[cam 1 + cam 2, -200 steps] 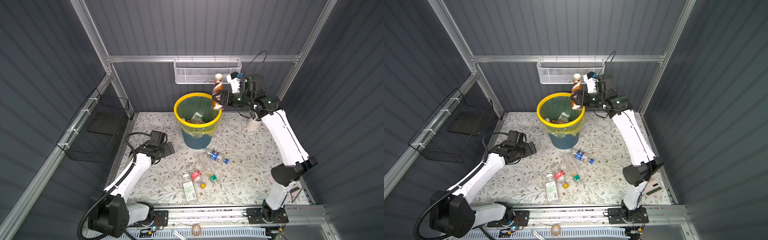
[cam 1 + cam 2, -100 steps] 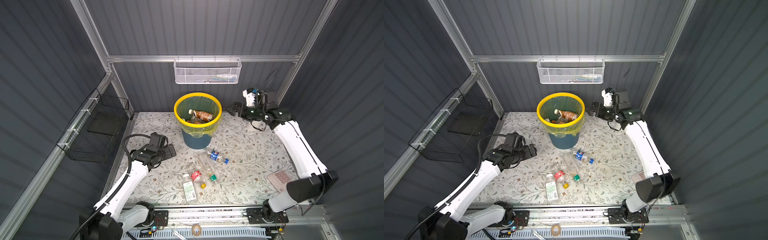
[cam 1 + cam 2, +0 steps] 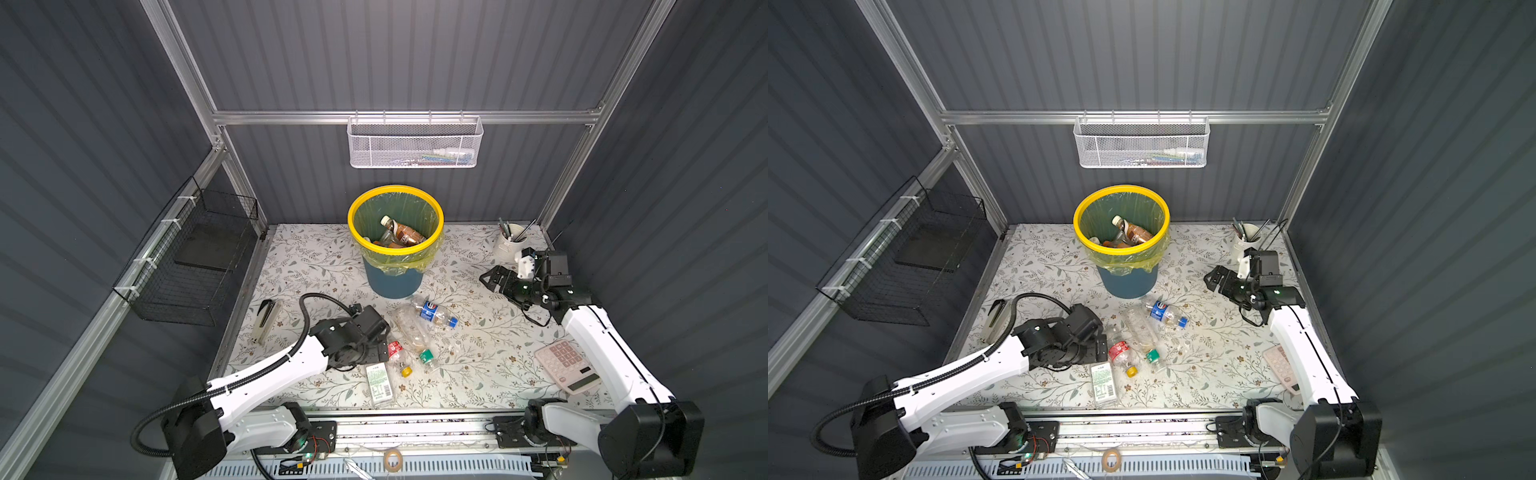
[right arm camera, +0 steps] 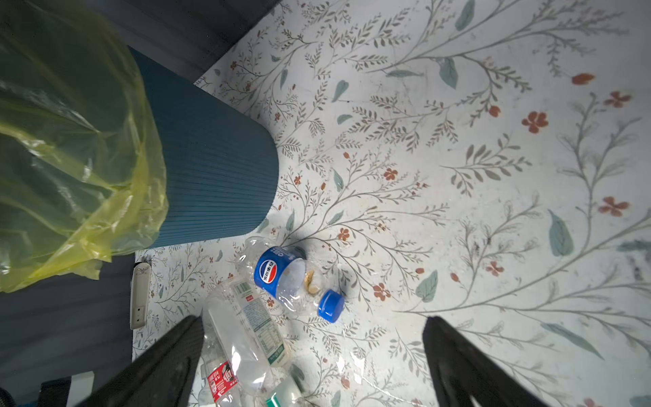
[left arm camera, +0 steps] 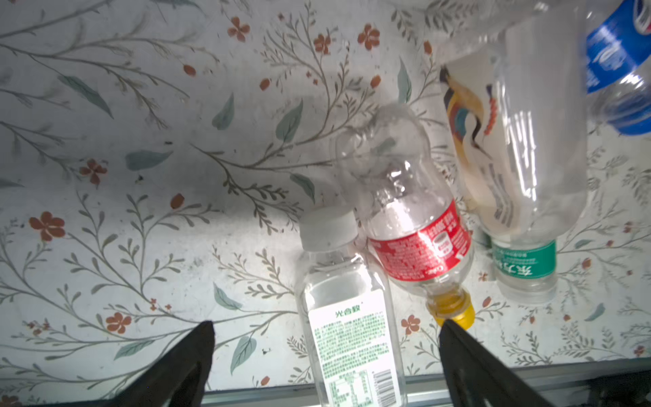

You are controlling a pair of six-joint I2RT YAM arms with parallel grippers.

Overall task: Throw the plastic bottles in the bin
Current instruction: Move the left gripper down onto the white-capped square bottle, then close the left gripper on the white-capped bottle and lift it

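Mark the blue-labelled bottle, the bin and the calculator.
blue-labelled bottle (image 3: 428, 311), in a top view, its label.
bin (image 3: 395, 250), in a top view, yellow rim.
calculator (image 3: 561, 361), in a top view, keypad.

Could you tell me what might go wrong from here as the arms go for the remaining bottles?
The open left hand is lined up over the white-capped bottle, but the red-labelled bottle lies against it, its yellow cap by one fingertip; closing may pinch or kick it away.
That white-capped bottle lies close to the front edge of the table, so a nudge could roll it off.
The open right hand hovers near the pen cup; a swing could tip it.
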